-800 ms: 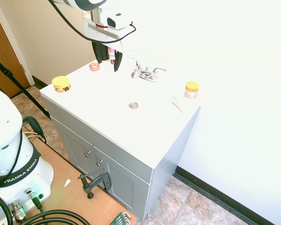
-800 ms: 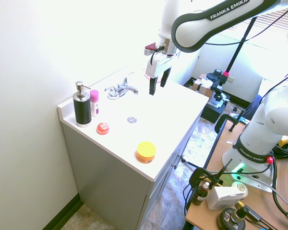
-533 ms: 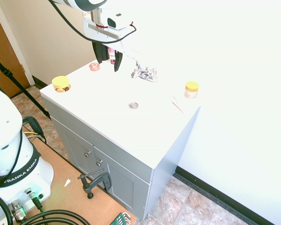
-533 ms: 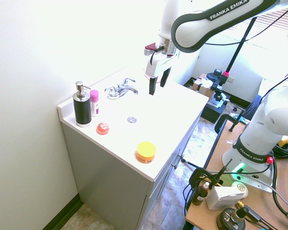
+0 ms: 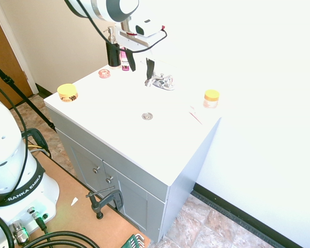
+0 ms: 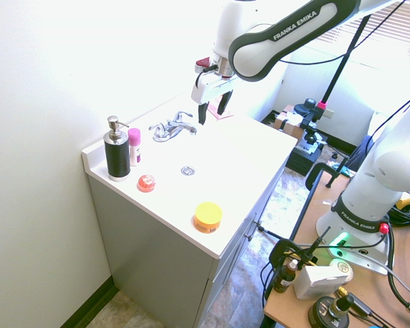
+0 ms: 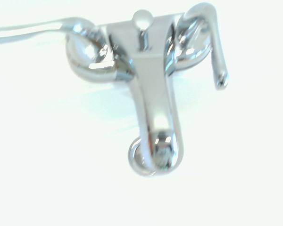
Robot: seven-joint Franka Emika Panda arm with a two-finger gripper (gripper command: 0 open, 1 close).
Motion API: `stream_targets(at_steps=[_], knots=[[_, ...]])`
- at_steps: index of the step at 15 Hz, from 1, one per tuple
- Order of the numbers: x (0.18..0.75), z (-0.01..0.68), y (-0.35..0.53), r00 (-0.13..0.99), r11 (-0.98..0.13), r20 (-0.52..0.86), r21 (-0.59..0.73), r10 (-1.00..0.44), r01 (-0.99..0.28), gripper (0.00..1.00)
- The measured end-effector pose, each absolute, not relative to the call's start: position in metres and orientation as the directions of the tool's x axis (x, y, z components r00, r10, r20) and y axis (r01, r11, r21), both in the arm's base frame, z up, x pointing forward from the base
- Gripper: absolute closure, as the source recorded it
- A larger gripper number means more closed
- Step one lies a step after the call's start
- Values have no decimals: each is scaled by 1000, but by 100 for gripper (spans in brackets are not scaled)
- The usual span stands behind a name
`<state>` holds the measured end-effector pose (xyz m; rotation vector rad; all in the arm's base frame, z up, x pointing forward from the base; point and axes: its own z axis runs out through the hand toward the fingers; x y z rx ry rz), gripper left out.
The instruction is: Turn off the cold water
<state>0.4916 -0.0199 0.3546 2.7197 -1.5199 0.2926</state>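
The chrome faucet [image 5: 159, 81] stands at the back of the white vanity top [image 5: 119, 134]. Its right-hand cold lever [image 7: 216, 47] is swung forward, alongside the spout [image 7: 155, 117]; it also shows as the cold lever [image 6: 184, 116] in the second exterior view. The left lever [image 7: 33, 28] sticks out sideways. No water runs. My gripper [image 5: 140, 64] hovers just above and left of the faucet, open, holding nothing. From the other side the gripper [image 6: 212, 109] hangs slightly right of the faucet [image 6: 172, 128].
A black soap dispenser [image 6: 116, 156] and pink bottle [image 6: 134, 147] stand at the back corner. A small red item [image 6: 146, 182] and yellow jar [image 6: 208, 216] sit near the edge. An orange-lidded jar [image 5: 211, 98] is right of the faucet. The drain [image 5: 147, 116] lies mid-basin.
The cold lever, sticking out sideways 0.8 s ago, now lies turned in by the spout. My gripper has moved toward the back wall, closer over the faucet, and has rotated.
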Motion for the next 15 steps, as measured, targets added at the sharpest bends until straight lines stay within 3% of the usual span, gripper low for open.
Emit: stream_targets(at_steps=[15], knots=[[558,310,-82,422,-443,237,-43,-875,-895,0]])
